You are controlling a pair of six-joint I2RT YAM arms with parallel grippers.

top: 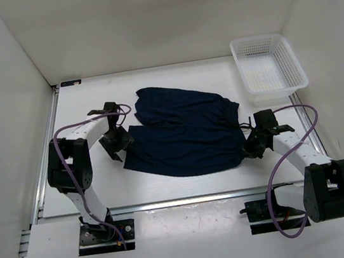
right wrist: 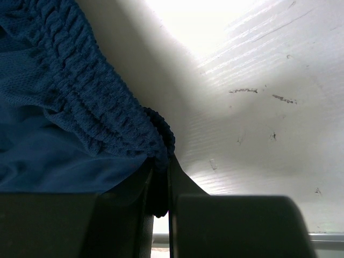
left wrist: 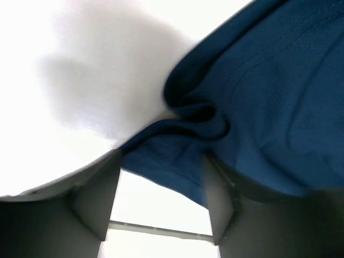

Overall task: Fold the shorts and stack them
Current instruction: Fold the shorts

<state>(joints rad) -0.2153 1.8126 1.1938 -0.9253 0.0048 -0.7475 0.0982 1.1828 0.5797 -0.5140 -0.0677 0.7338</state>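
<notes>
The dark navy shorts (top: 182, 131) lie spread on the white table, legs toward the left, elastic waistband toward the right. My left gripper (top: 119, 143) sits at the hem of the near leg. In the left wrist view its fingers (left wrist: 215, 199) stand apart, with the leg hem (left wrist: 177, 166) lying between them at their tips. My right gripper (top: 253, 146) is at the near right waistband corner. In the right wrist view it is shut on the gathered waistband (right wrist: 107, 118), pinched between its fingers (right wrist: 185, 188).
A white mesh basket (top: 268, 67) stands at the back right of the table. White walls close in the left, back and right. A metal rail (top: 169, 203) runs along the table's near edge.
</notes>
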